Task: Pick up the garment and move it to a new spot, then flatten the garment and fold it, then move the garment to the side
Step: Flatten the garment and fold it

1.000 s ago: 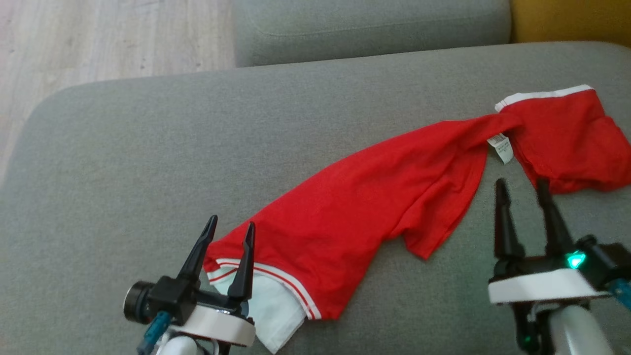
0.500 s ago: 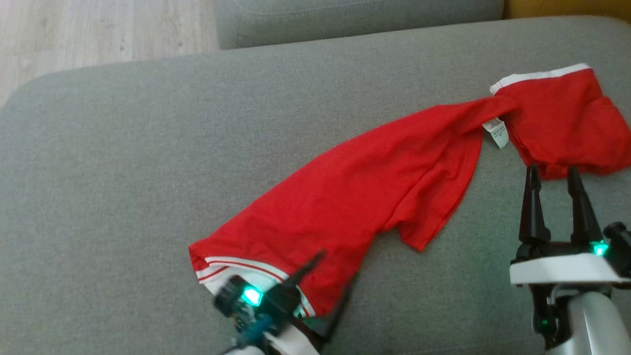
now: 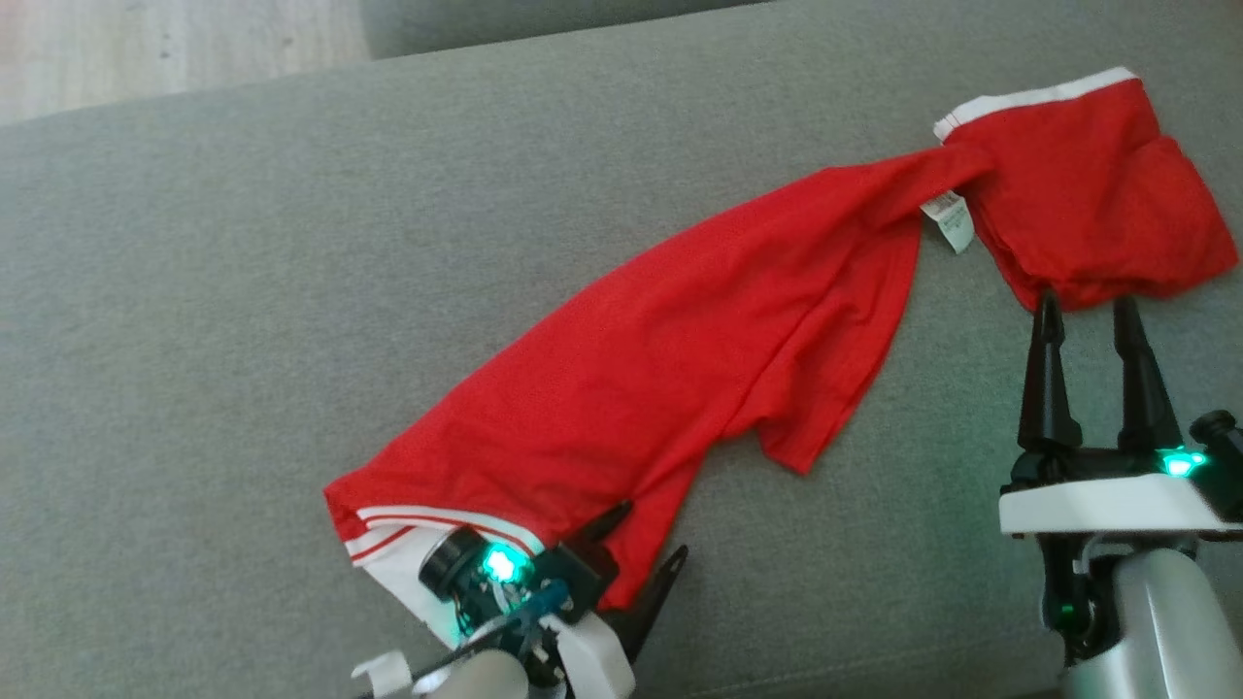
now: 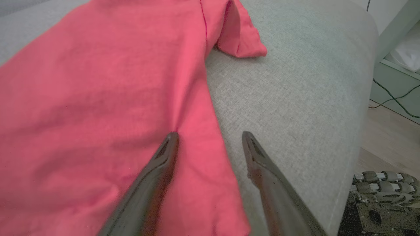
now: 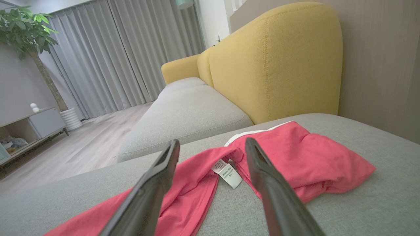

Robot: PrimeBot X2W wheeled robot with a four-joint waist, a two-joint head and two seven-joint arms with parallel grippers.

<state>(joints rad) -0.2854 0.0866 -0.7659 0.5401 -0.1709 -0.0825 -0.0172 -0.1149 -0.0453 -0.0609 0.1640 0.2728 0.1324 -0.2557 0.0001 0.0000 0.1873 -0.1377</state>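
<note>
Starting at the left gripper (image 3: pixel 649 532): its fingers are spread wide with nothing pinched between them. It sits low at the near edge of the grey seat cushion (image 3: pixel 243 291). In the left wrist view it straddles the side edge of the red garment (image 3: pixel 699 359), with one finger (image 4: pixel 164 157) over the cloth and its tip right at a small crease. The other finger is over bare cushion. Can't tell if that tip is actually pressing down or just hovering.

The right gripper (image 3: pixel 1085 306) is spread wide too and holds nothing. It's toward the right end of the cushion, fingers aimed at the back of it. The tips are right at the near edge of the garment's bunched-up end, though I can't tell if they touch it.

The garment lies stretched out in a long diagonal across the cushion. It runs from the near edge by the left gripper up to the far right corner. The near end shows a white panel with red stripes (image 3: pixel 388 553). The far end is crumpled and topped by a white band (image 3: pixel 1029 95). A white care label (image 3: pixel 950 218) sticks out where the cloth narrows into a twist, and in the right wrist view it falls between that gripper's fingers.

Past the back of the cushion there's a yellow backrest (image 5: pixel 275 62), and off its left end a second grey seat (image 5: pixel 187 111) and a wood floor (image 3: pixel 146 49).
</note>
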